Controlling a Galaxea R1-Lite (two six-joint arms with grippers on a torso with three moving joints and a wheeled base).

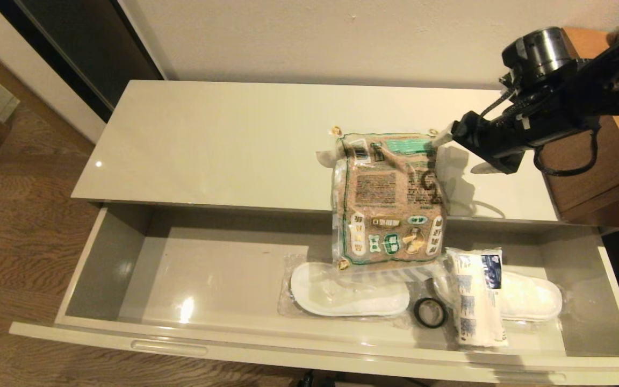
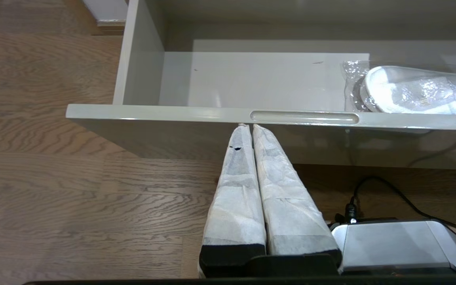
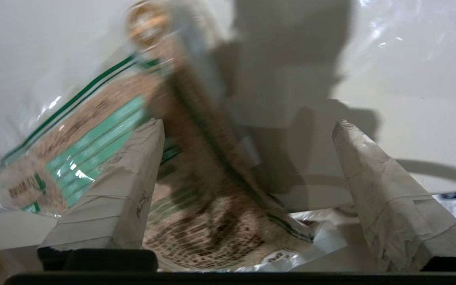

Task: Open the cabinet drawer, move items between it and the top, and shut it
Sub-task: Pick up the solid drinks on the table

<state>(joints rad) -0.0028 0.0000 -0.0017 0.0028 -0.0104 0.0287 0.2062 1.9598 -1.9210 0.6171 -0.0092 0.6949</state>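
The cabinet drawer (image 1: 106, 258) stands pulled wide open below the cream top (image 1: 223, 140). A brown grain bag (image 1: 390, 199) with a green border lies half on the top, and its lower end slopes down into the drawer over the wrapped white slippers (image 1: 350, 296). A white-and-blue tissue pack (image 1: 476, 298) lies in the drawer over the other slipper (image 1: 532, 298). My right gripper (image 1: 457, 155) hovers open at the bag's far right corner; in the right wrist view its gripper (image 3: 248, 124) straddles the bag (image 3: 196, 198) without pinching it. My left gripper (image 2: 248, 126) is shut, parked just below the drawer front (image 2: 172, 113).
A small black tape ring (image 1: 430, 313) sits in the drawer between slippers and tissue pack. A taller brown wooden cabinet (image 1: 610, 161) adjoins the top on the right. The drawer's left half and the top's left half are bare. Wooden floor lies to the left.
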